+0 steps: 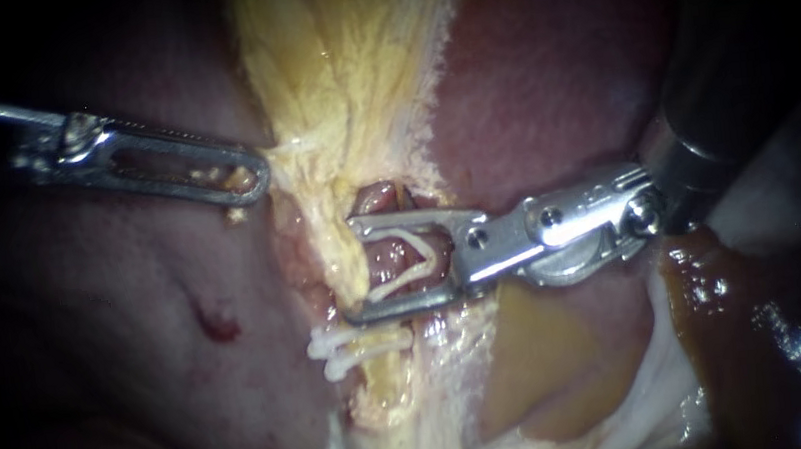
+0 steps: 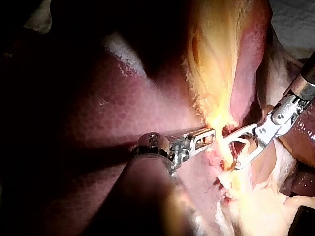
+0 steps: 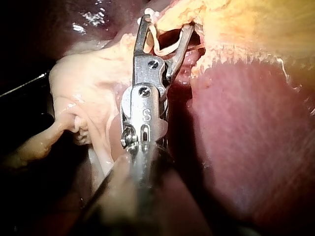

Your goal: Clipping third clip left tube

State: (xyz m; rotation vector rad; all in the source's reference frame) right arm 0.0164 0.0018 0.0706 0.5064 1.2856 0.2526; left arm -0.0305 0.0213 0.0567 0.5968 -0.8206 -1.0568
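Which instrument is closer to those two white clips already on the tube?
The right instrument. Its jaws, holding a new clip, sit just above the two placed clips; the left instrument is farther off, beside the yellow tissue.

The endoscope looks from very near straight onto the loaded clip (image 1: 408, 262), which lies about in the middle of its view. The left wrist camera sits behind the left instrument (image 2: 211, 134) and faces along its shaft toward the clip, from a little farther. The right wrist camera looks along the right instrument (image 3: 166, 27), close behind the clip. All three views share the clip and the yellow tissue (image 1: 342, 60) beside it
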